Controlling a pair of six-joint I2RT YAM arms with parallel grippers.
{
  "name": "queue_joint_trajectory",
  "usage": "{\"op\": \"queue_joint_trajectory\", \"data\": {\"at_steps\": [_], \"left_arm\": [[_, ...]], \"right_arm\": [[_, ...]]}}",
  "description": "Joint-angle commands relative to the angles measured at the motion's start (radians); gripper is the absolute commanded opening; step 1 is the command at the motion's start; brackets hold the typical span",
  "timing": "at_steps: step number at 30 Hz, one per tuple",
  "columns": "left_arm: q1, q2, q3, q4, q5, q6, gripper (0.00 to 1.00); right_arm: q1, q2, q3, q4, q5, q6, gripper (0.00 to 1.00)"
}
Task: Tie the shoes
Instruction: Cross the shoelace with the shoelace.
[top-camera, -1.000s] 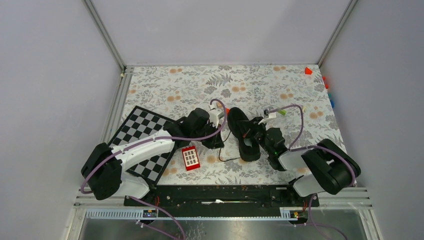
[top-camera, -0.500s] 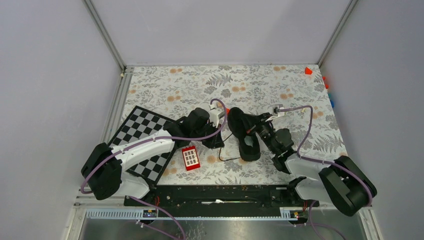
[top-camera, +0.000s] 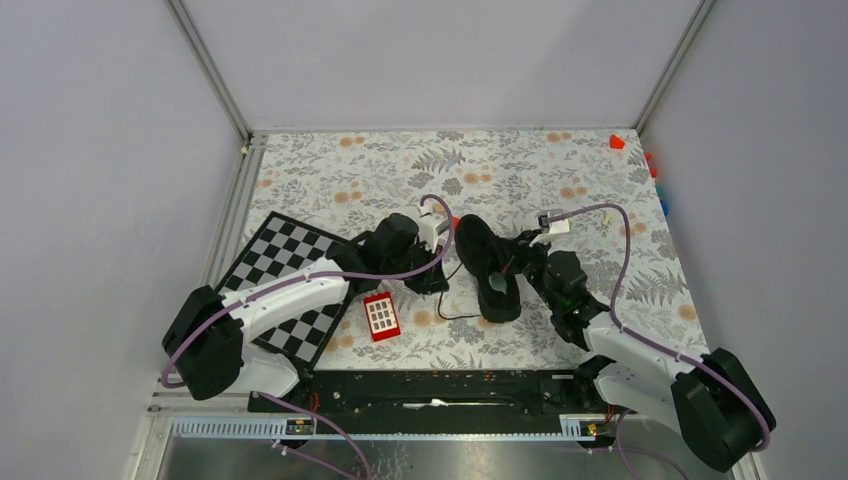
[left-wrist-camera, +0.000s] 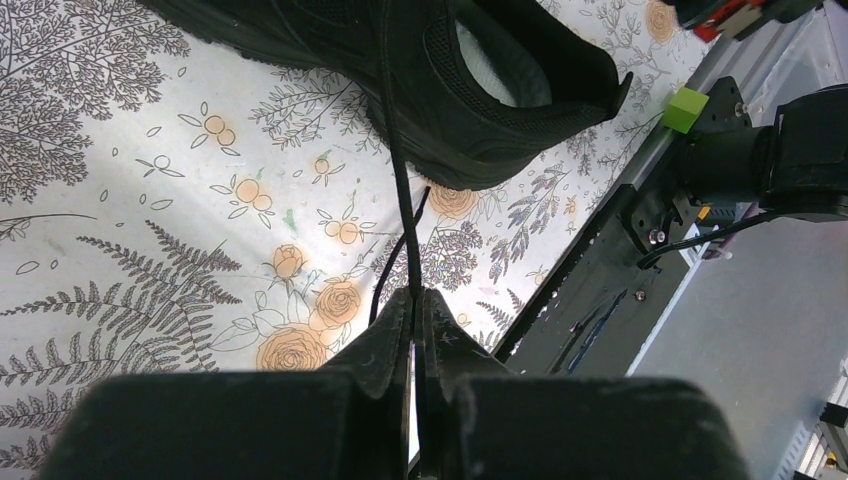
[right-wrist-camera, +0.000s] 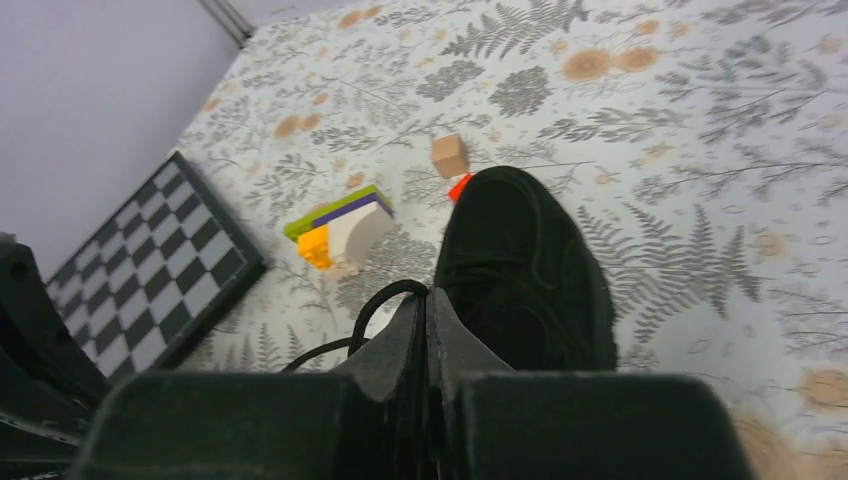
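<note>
"Gripping anything, were the claws?" Ana asked.

"Both were," said Tomas. "The left gripper (left-wrist-camera: 413, 300) was clamped tight on a black lace (left-wrist-camera: 396, 170) that ran taut up to the shoe (left-wrist-camera: 470, 90). The right gripper (right-wrist-camera: 425, 300) was pressed closed too, with a loop of lace (right-wrist-camera: 372, 305) coming out at its tips beside the shoe's flank. The shoe lay on the floral table (top-camera: 350, 180) between the two arms, near the chessboard (top-camera: 285, 270) and just right of a red keypad block (top-camera: 381, 316)."

"So how should the pull have gone?"

"My judgement: the two ends wanted drawing apart evenly, low and slow. That way the laces would cinch without dragging a light shoe across the cloth. Thin lace slips easily from closed pads, so a jerk would have risked losing it. Whether a crossing or knot had formed over the tongue I couldn't tell. The arms hid it from above."

"And compared with a second before?"

"The right arm had swung. Its elbow had gone out toward the near right corner, and the wrist had stretched straighter alongside the shoe, with the purple cable arched higher. The left arm and the shoe had scarcely moved, and the left lace stayed stretched toward the near edge."
</note>
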Motion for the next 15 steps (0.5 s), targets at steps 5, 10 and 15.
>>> {"op": "queue_joint_trajectory", "data": {"at_steps": [5,10,15], "left_arm": [[0.008,-0.019,0.067,0.051,-0.042,0.009,0.00],[0.010,-0.019,0.089,0.052,-0.055,0.004,0.00],[0.010,-0.006,0.113,0.045,-0.088,0.005,0.00]], "right_arm": [[-0.003,-0.132,0.129,-0.358,0.089,-0.221,0.00],[-0.003,-0.159,0.174,-0.515,-0.005,-0.236,0.00],[-0.002,-0.148,0.176,-0.585,-0.092,-0.197,0.00]]}}
